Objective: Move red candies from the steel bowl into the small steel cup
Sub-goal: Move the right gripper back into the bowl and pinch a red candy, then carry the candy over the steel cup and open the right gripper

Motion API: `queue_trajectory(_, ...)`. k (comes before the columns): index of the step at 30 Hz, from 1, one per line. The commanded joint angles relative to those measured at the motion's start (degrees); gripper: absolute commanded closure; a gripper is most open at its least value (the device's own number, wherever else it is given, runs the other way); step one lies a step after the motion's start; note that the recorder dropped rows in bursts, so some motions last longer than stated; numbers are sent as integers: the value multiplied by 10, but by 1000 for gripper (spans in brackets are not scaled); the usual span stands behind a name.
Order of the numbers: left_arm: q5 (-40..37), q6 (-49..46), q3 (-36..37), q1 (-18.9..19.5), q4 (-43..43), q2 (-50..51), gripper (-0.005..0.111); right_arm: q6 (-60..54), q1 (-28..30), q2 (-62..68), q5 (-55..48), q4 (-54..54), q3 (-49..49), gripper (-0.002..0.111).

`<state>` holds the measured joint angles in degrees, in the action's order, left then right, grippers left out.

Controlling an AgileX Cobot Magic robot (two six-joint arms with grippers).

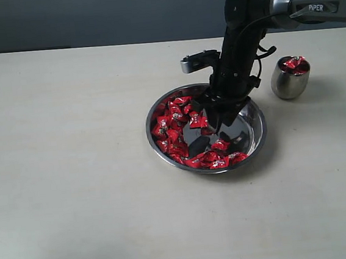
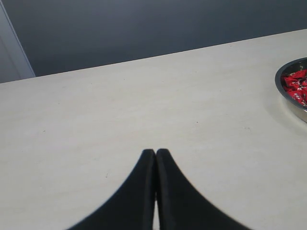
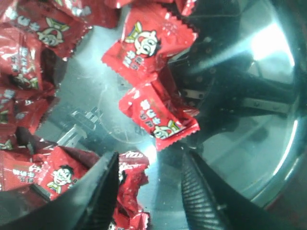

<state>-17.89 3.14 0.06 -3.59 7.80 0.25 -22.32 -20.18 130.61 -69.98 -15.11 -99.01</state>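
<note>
The steel bowl (image 1: 251,129) sits mid-table with many red candies (image 1: 171,126) heaped along its left and front. My right gripper (image 1: 213,123) reaches down into the bowl. In the right wrist view the right gripper (image 3: 149,158) is open just above the bowl floor (image 3: 240,143). One red candy (image 3: 132,184) lies between the jaws against one finger, and other candies (image 3: 146,43) lie beyond. The small steel cup (image 1: 290,83) stands upright right of the bowl with red candies (image 1: 294,64) in its mouth. My left gripper (image 2: 156,152) is shut and empty over bare table, with the bowl's rim (image 2: 283,93) far to one side.
The pale table (image 1: 73,176) stretches wide to the left and front of the bowl. A dark wall (image 1: 119,12) runs behind the table's far edge. The right arm's dark links (image 1: 243,31) lean over the bowl from the back right, close to the cup.
</note>
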Motion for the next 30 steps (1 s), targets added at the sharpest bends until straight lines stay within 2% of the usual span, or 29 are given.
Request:
queue_trajectory(1,2,3,-1,-6,0,-2,106,-13,0,-2,0,-3,-1,66)
queue_trajectory(8,2,3,-1,-6,0,-2,106,-23,0,1,47,-3,-1,66)
queue_trajectory(22,2,3,-1,-6,0,-2,106,-36,0,29,55,-6,-1,67)
queue_trajectory(25,2,3,-1,-6,0,-2,106,-43,0,29,52,-6,-1,81)
queue_trajectory(28,2,3,-1,-6,0,-2,106,-49,0,25,49,-6,-1,104)
queue_trajectory(29,2,3,-1,-6,0,-2,106,-49,0,23,49,-6,-1,109)
queue_trajectory(30,2,3,-1,-6,0,-2,106,-50,0,20,49,-6,-1,109)
